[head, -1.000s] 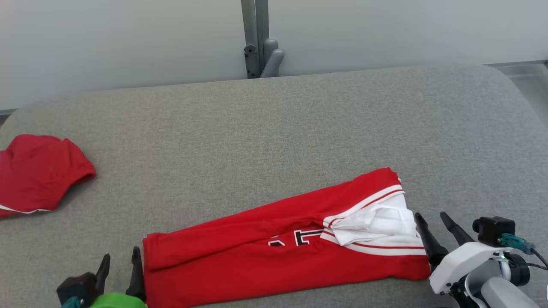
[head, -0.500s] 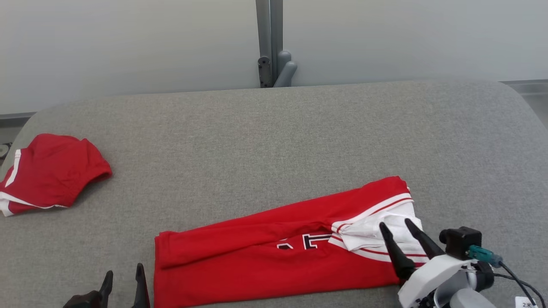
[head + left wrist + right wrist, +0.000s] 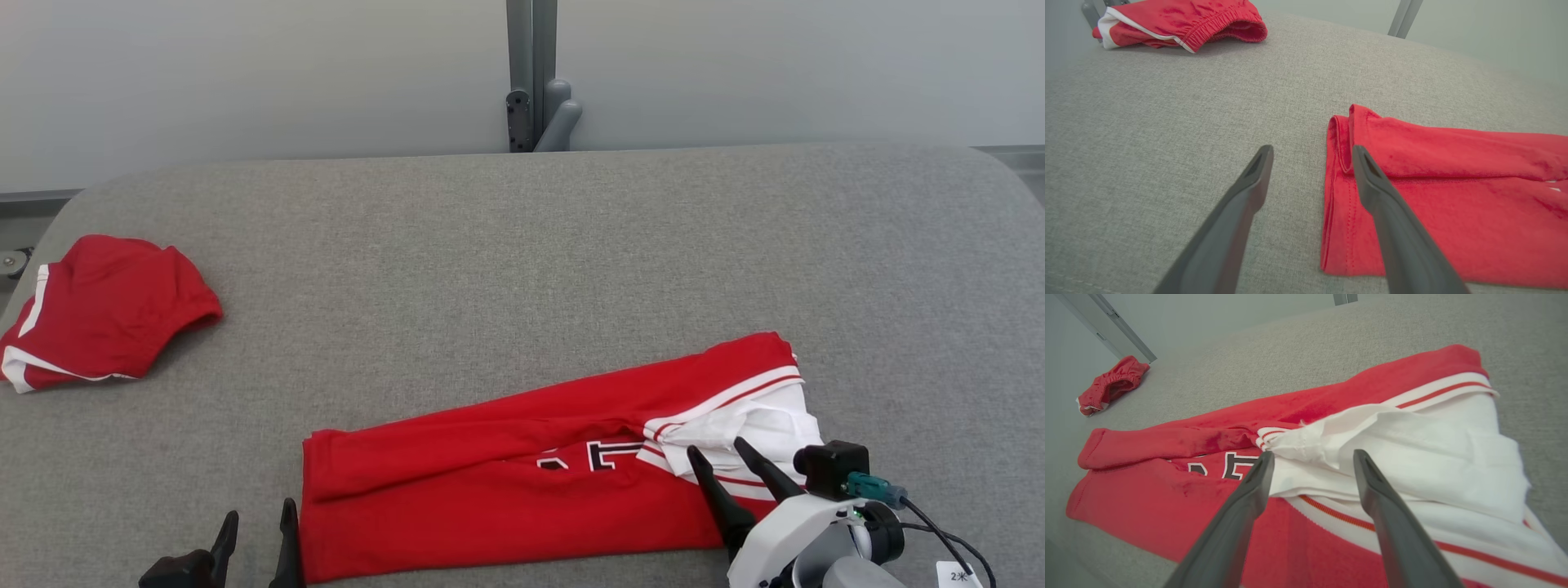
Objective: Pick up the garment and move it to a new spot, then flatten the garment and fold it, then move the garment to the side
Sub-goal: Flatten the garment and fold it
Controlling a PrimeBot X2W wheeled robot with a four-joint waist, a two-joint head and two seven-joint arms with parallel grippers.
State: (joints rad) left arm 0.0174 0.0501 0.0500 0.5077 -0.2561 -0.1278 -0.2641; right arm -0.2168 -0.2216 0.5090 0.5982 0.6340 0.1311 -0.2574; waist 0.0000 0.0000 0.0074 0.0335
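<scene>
Garment: the red jersey point(image 3: 522, 490) is lying on the grey pad point(image 3: 490, 269), in front of the grey post point(image 3: 531, 73) and slightly right of it.
Progress: it is looking folded lengthwise already; a cross fold and the move aside are probably remaining.
Left gripper point(image 3: 258, 523): hovering with jaws spread wide and empty, at the jersey's end left of the post.
Right gripper point(image 3: 716, 447): gaping wide over the white end, right of the post, gripping nothing.
Containers: none; a second red garment point(image 3: 106, 310) is lying far left of the post.

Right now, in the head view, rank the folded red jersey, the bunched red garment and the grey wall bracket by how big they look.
Largest: the folded red jersey, by far.
Next: the bunched red garment.
Smallest: the grey wall bracket; it sits farthest from the camera, so its true size is unsure.
</scene>
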